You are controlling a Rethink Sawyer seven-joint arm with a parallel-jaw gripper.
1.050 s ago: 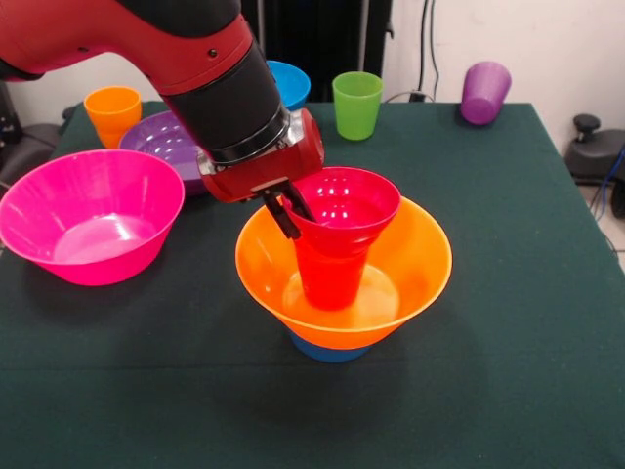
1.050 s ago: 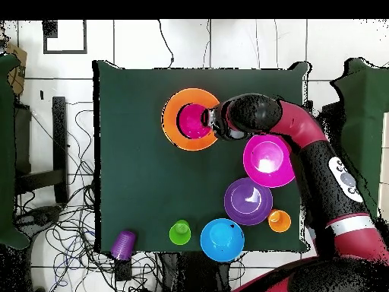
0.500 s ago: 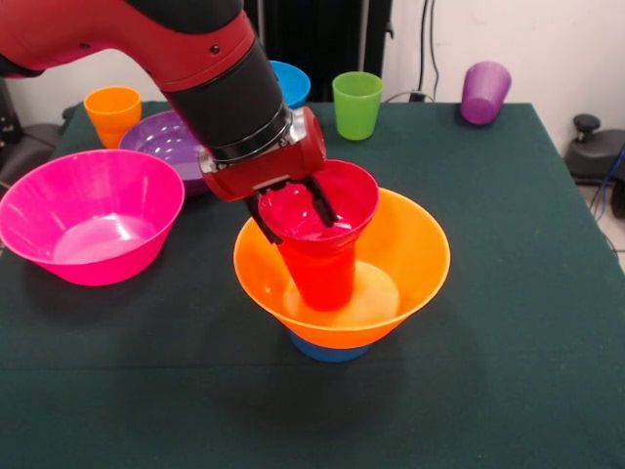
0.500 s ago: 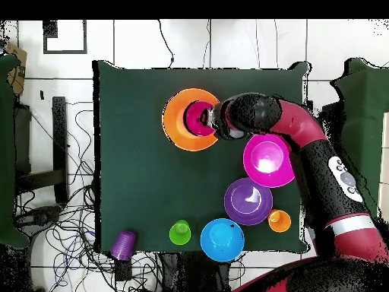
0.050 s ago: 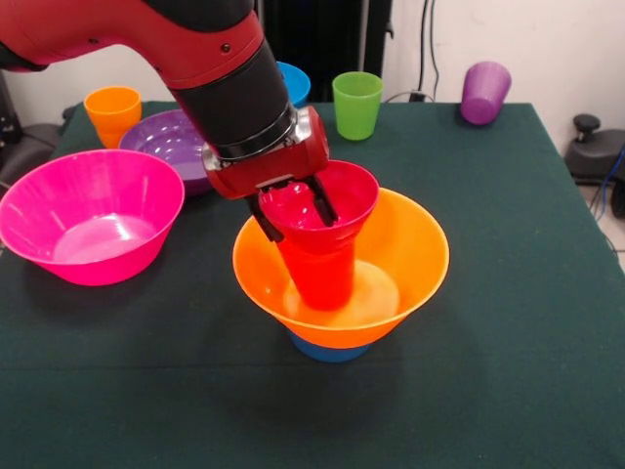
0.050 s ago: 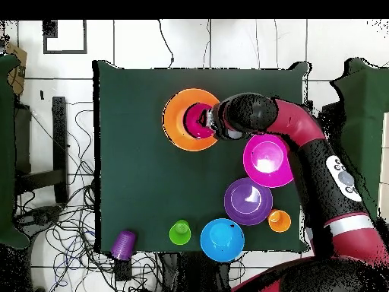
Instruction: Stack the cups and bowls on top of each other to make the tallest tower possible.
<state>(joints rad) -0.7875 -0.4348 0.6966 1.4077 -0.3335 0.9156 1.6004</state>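
The tower stands near the table's front: a small light-blue bowl [image 5: 327,350] as base, the large orange bowl [image 5: 420,256] [image 6: 173,114] on it, and a red-orange cup [image 5: 317,278] upright inside. A small red bowl [image 5: 350,193] [image 6: 197,119] rests on the cup's top, slightly tilted. My gripper [image 5: 293,212] [image 6: 212,122] is open at the red bowl's left rim. One finger [image 5: 264,222] is outside the rim and the other is inside it.
A large pink bowl [image 5: 88,215] [image 6: 267,160] sits left of the tower. Behind it are a purple bowl [image 5: 166,142], a blue bowl [image 5: 293,80], a yellow-orange cup [image 5: 112,109] and a green cup [image 5: 356,105]. A purple cup [image 5: 485,92] lies tipped at the back right.
The fingers were pinched together on the red bowl's rim one second ago; they have since spread apart. The red bowl and cup shifted slightly left and settled in the orange bowl.
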